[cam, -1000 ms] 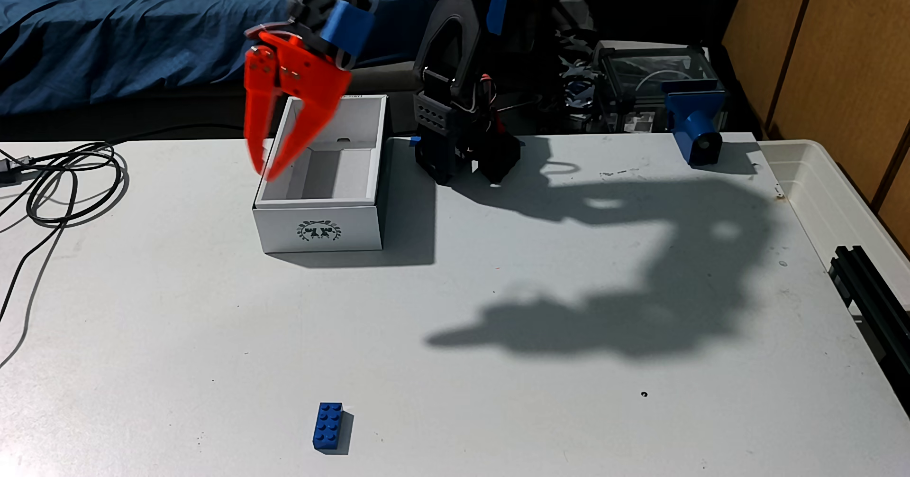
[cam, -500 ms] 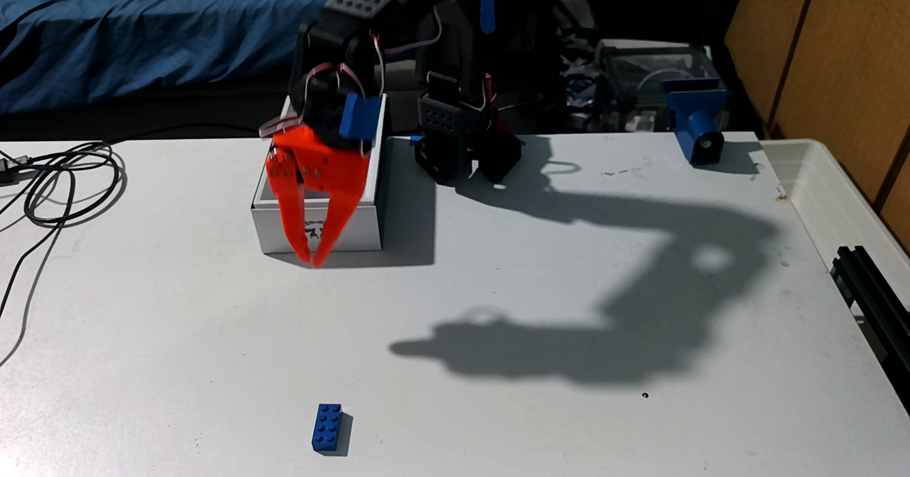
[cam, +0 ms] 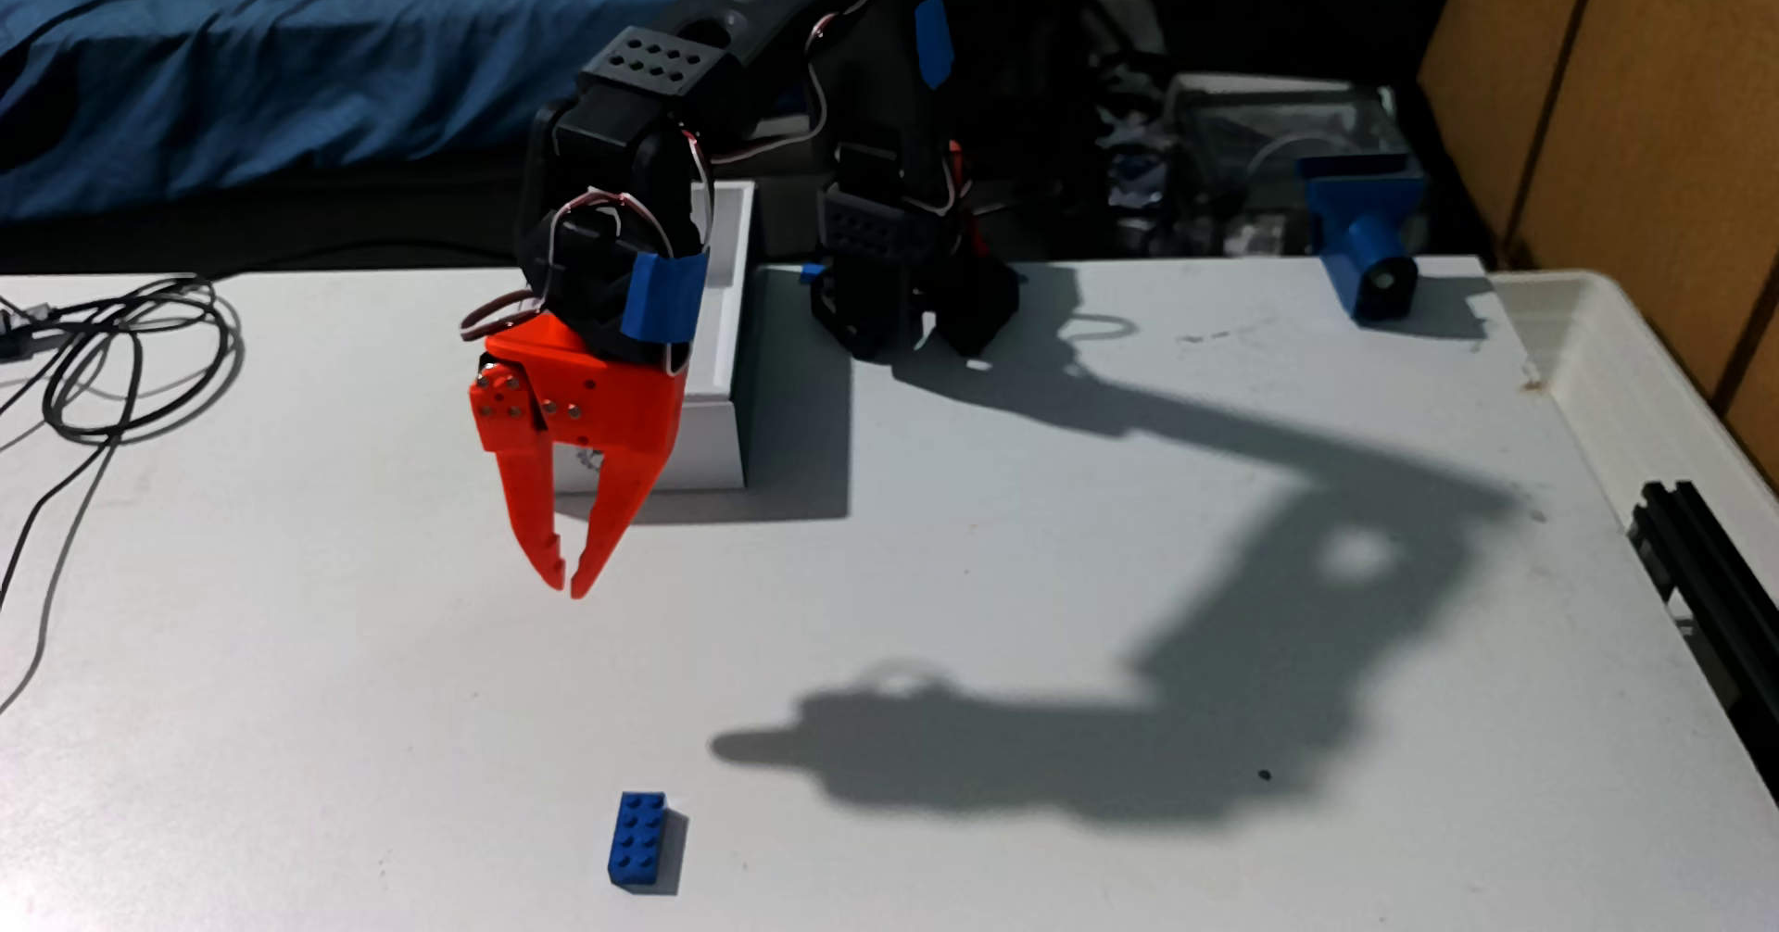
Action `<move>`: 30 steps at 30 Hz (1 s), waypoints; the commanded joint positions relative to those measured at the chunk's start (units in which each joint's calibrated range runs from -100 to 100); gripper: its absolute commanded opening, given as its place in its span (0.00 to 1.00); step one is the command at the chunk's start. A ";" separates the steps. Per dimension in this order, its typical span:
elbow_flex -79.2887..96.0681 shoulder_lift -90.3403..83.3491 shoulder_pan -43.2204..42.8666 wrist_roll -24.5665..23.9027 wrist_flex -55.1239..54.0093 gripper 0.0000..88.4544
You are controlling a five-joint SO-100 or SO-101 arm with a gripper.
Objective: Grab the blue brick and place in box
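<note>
The blue brick point(cam: 637, 841) lies flat, studs up, near the front edge of the white table, its long side running away from the camera. My orange gripper point(cam: 567, 589) hangs in the air well behind it and slightly to its left, pointing down. Its fingertips almost touch and hold nothing. The white box point(cam: 724, 335) stands behind the gripper. The black arm and orange gripper body cover most of it, so I see its right wall and part of the front face.
Black cables point(cam: 125, 364) coil at the table's left rear. The arm's base point(cam: 905, 297) stands right of the box. A blue printed mount point(cam: 1367, 249) sits at the back right, with a translucent tub point(cam: 1637, 393) and a black rail point(cam: 1704, 566) along the right edge.
The gripper has come down from above the box, forward over its front wall and towards the brick, staying closed. The arm's shadow has slid forward on the table. The brick has not moved.
</note>
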 commanded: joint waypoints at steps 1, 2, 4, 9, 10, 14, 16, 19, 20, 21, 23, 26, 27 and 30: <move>-4.05 0.98 -0.30 -0.75 -0.48 0.04; -4.49 1.57 -0.30 -0.86 -0.48 0.07; -5.20 2.92 -0.52 -1.23 -0.48 0.13; -6.44 6.48 -1.86 -1.75 -0.48 0.23; -6.71 6.98 -1.93 -2.17 -0.48 0.25; -8.13 9.01 -3.12 -2.91 -0.57 0.32; -9.20 10.03 -3.72 -3.44 -0.57 0.35; -11.15 11.63 -4.98 -3.65 -0.57 0.38; -11.95 12.14 -5.05 -3.65 -0.57 0.39; -12.74 12.57 -5.20 -3.65 -0.57 0.40; -14.43 13.66 -6.09 -3.80 -0.57 0.41; -16.65 15.36 -6.91 -4.38 -0.57 0.43; -17.36 16.12 -7.58 -4.38 -0.57 0.44; -19.49 18.40 -8.77 -4.38 -0.57 0.46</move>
